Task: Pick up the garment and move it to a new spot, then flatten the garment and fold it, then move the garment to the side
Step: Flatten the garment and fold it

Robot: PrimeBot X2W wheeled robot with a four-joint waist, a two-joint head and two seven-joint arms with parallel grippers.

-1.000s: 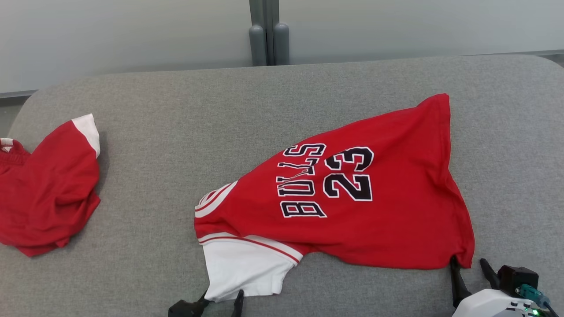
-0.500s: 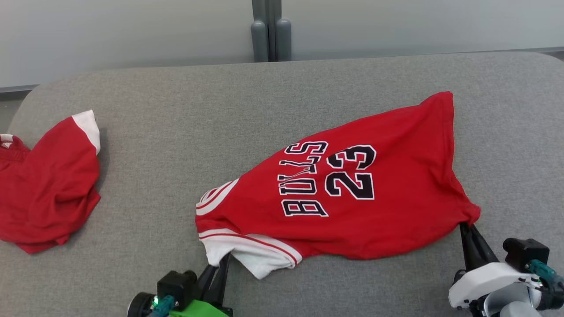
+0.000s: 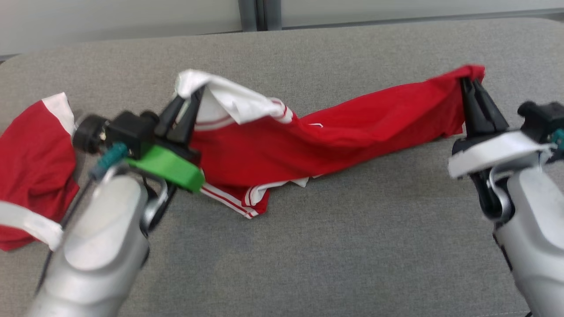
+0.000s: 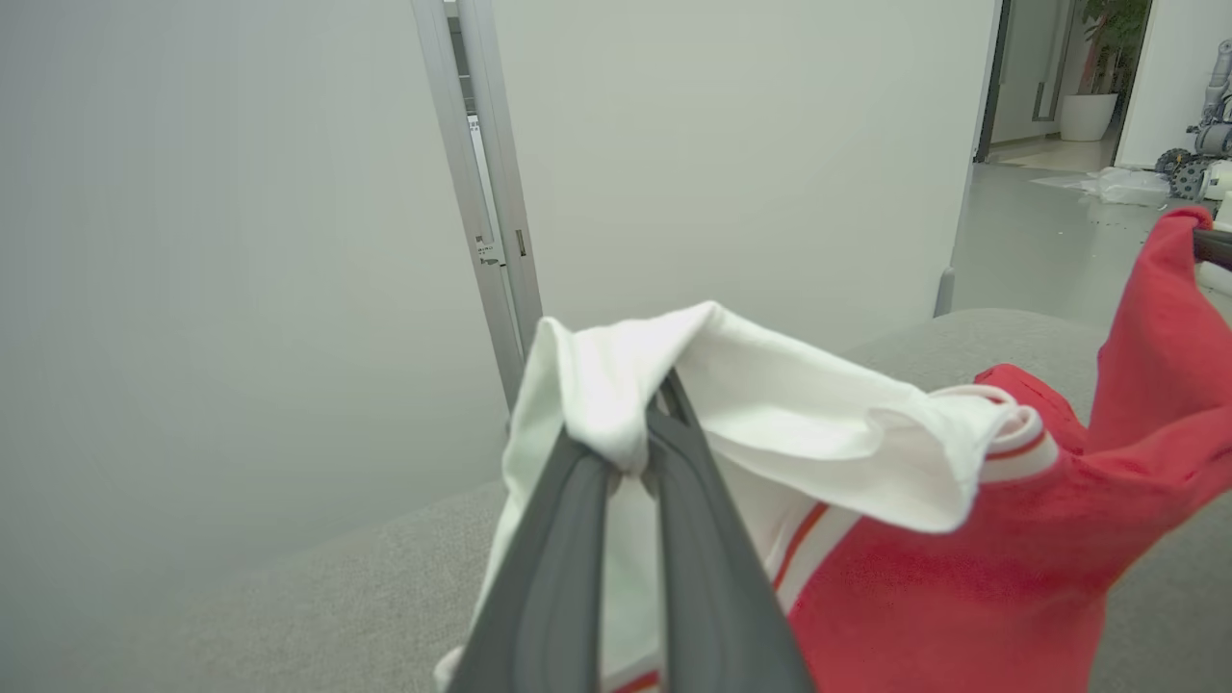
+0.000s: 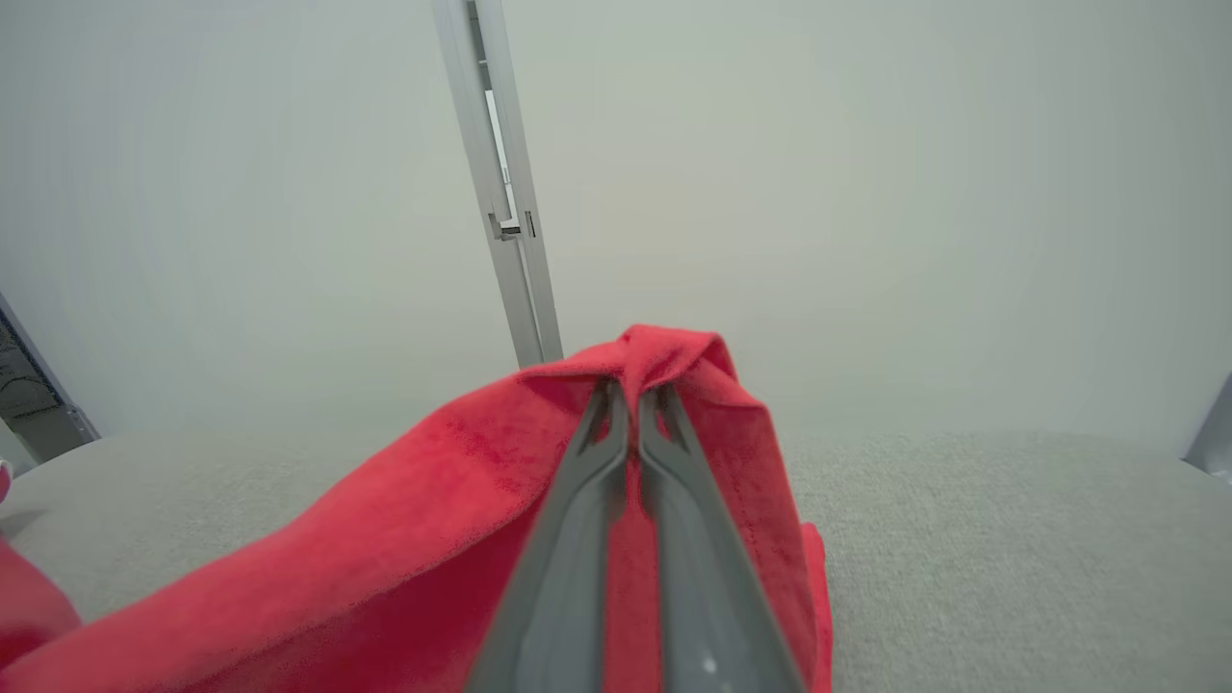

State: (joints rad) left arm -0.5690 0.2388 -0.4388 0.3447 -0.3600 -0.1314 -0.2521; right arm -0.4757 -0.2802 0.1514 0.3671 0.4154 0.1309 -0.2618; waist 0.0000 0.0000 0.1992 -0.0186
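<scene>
Head view, centre of frame: finds a red cotton jersey with white sleeves and striped trim [image 3: 335, 136] strung up as a sagging band between two arms. Grips the white sleeve at upper left with the left pincer [image 3: 191, 94], fingers closed tight on bunched cloth. Pinches a red hem corner at upper right with the right pincer [image 3: 471, 83], likewise closed on fabric. Leaves the lower folds apparently resting on the grey felt-covered tabletop [image 3: 352, 246]. Passes over a second crumpled red-and-white garment [image 3: 31, 167] at the left edge, beside the left arm. Judged as early going: grasp made, lift partly done, carry to a new spot not finished. Yet to do: flattening, folding, shifting aside.
</scene>
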